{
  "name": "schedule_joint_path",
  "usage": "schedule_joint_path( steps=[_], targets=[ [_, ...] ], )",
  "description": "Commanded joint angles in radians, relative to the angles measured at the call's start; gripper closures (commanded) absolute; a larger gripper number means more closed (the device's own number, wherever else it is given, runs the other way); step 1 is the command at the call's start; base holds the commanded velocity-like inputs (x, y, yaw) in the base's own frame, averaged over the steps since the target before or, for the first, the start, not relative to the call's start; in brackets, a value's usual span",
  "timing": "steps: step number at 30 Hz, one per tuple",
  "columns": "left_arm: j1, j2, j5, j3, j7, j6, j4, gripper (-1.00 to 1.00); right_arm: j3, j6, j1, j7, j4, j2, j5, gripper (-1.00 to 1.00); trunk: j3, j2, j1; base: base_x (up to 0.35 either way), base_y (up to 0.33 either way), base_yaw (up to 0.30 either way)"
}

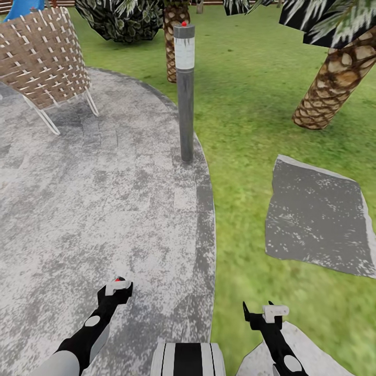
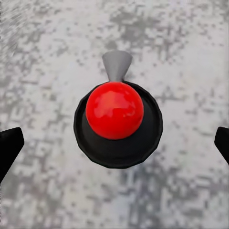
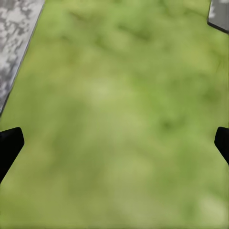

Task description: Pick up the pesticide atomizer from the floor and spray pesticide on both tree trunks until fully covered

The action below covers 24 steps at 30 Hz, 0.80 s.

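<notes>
The pesticide atomizer (image 2: 114, 112) stands on the grey patio paving: a round black body, a glossy red ball on top and a grey nozzle. My left gripper (image 2: 114, 143) hangs straight above it, open, with its black fingers (image 2: 9, 145) wide on either side and not touching it. In the head view, just a red bit of the atomizer (image 1: 121, 280) peeks past the left gripper (image 1: 119, 286). My right gripper (image 1: 258, 309) is open over the lawn, nothing between its fingers (image 3: 9, 145). The trees and their trunks are in view.
A grey lamp post (image 1: 186, 94) stands at the patio's edge ahead. A woven chair (image 1: 44, 57) is at the far left. Scaly brown palms (image 1: 334, 83) rise from the lawn at the right and behind the post. A grey stepping slab (image 1: 318, 216) lies in the grass.
</notes>
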<state>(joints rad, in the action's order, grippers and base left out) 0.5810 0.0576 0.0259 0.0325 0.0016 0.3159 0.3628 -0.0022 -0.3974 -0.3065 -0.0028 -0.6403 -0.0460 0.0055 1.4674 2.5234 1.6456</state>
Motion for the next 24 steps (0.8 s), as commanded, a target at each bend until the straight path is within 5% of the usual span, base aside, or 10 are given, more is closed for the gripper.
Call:
schedule_joint_path(
  steps=[1,13,14,24],
  targets=[
    [0.0,0.0,0.003,0.0,0.0,0.003,-0.001,-1.0,0.0,-0.003,0.0,0.0,0.001,0.0,0.001,-1.0,0.0,0.0,0.0,0.0,0.0,0.0],
    [0.0,0.0,0.002,0.001,0.001,0.003,0.0,-1.0,0.0,-0.003,-0.001,0.0,0.001,0.0,0.001,-1.0,0.0,0.0,0.0,0.0,0.0,0.0],
    [0.0,0.0,0.002,0.001,0.001,0.003,0.0,1.0,0.0,-0.003,0.0,0.0,0.001,0.0,0.001,-1.0,0.0,0.0,0.0,0.0,0.0,0.0],
    [0.0,-0.001,0.002,0.001,0.001,0.003,0.001,1.0,0.001,-0.003,0.0,0.0,0.002,0.0,0.001,-1.0,0.0,0.0,0.0,0.0,0.0,0.0]
  ],
)
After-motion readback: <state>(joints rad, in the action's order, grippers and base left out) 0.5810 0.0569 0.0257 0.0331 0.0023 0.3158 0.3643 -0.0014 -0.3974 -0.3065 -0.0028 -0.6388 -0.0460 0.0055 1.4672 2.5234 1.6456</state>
